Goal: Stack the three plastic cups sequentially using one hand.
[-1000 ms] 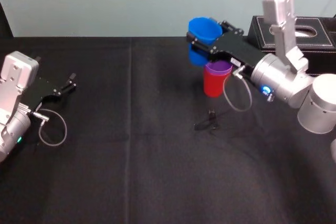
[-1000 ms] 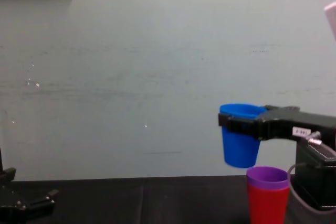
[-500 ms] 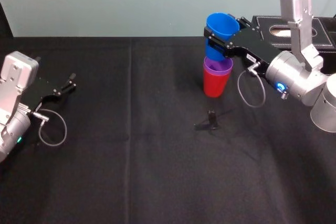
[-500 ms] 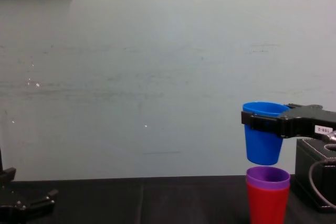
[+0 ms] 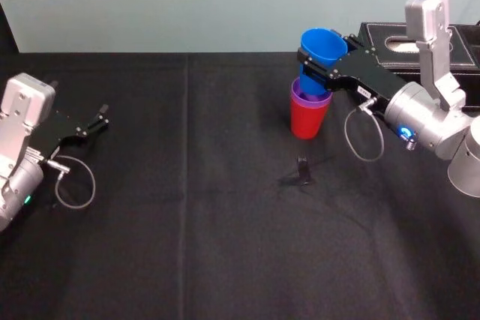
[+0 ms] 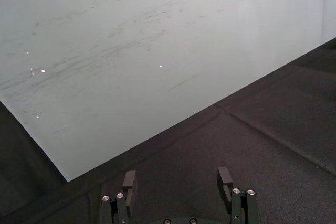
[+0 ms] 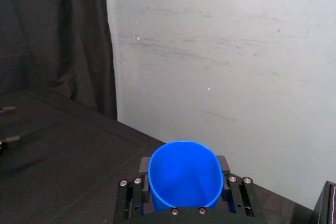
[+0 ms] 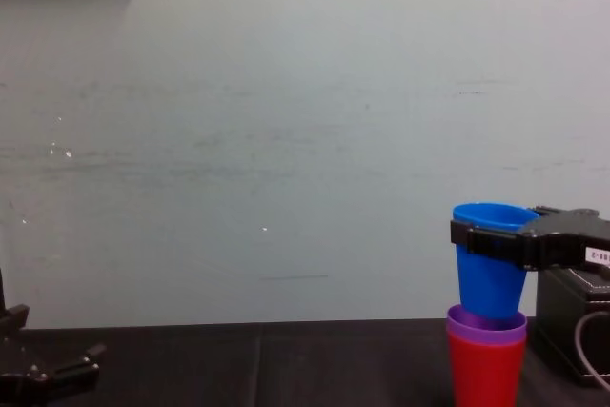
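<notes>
**Three tumblers, one column at upper right**

The black right gripper (image 5: 324,52) pinches the smooth, tapered blue plastic cup (image 5: 318,73) just under its rim and holds it upright in the upper right of the head view. The cup's base dips into the mouth of the purple plastic cup (image 8: 486,323). That cup is nested in the red plastic cup (image 5: 306,121), which stands on the black cloth table (image 5: 187,222) (a black stitched box (image 5: 377,37) sits just behind). The left gripper (image 6: 178,182) rests at the left edge, fingers spread.
</notes>
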